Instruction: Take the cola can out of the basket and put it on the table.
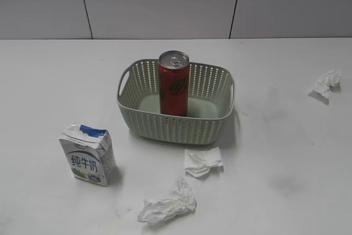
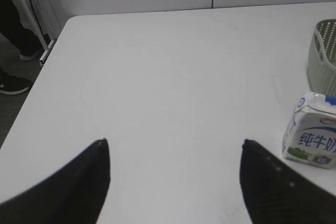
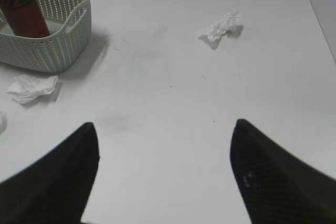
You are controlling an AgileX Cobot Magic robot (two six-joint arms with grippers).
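Your exterior view shows none of the robot's body. All you get of it comes from the two wrist views. On the left gripper (image 2: 175,145) you see two matte black fingers (image 2: 73,184), broad at the base and tapering to blunt rounded tips, the right-hand one finely textured with a few pale specks. The right gripper (image 3: 165,124) looks the same: two dark tapering fingers (image 3: 278,177), the right-hand one showing a fine woven-looking texture and a small whitish scuff.
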